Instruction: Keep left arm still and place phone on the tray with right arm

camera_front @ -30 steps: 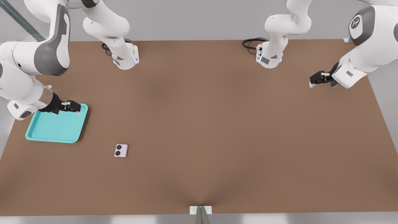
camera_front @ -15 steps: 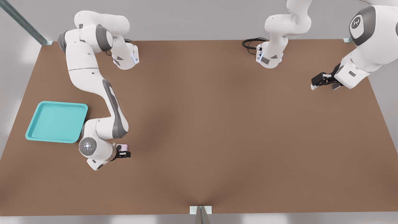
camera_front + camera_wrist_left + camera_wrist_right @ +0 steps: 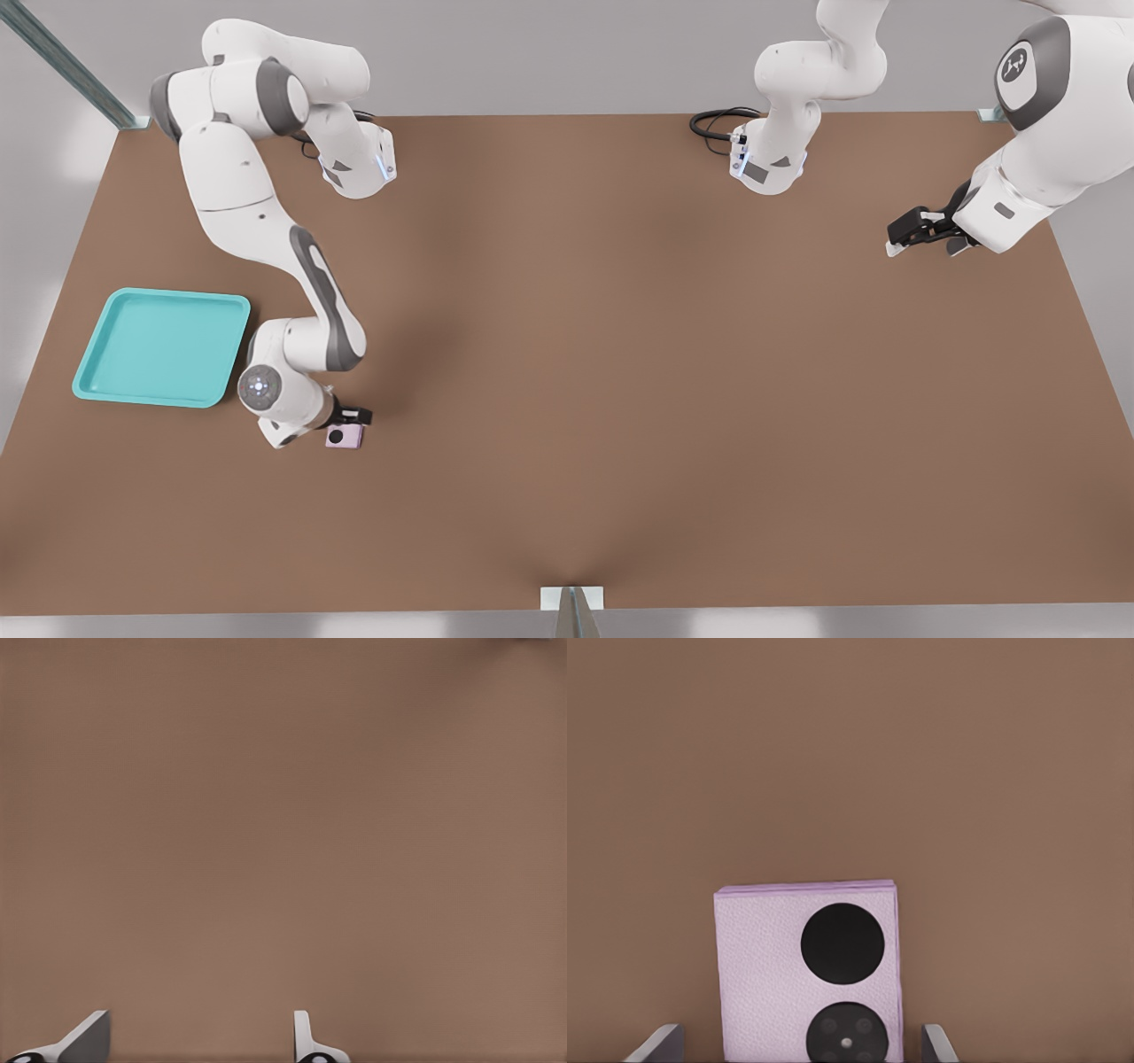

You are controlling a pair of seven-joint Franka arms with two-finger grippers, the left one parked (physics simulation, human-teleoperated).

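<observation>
gripper [image 3: 353, 418] over phone [image 3: 808, 974], fingers spread

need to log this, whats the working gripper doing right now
Gripper: open, fingers either side of the phone on the table, not gripping it yet.

In the front view the gripper [image 3: 353, 416] sits over the far edge of the phone [image 3: 345, 436] and hides one of its two lenses. The right arm's wrist covers most of the gripper's body there. In the right wrist view the picture's edge cuts off the near end of the phone [image 3: 807, 974], and only the tips of the fingers [image 3: 658, 1043] show, one on each side of it, apart from its sides.
</observation>
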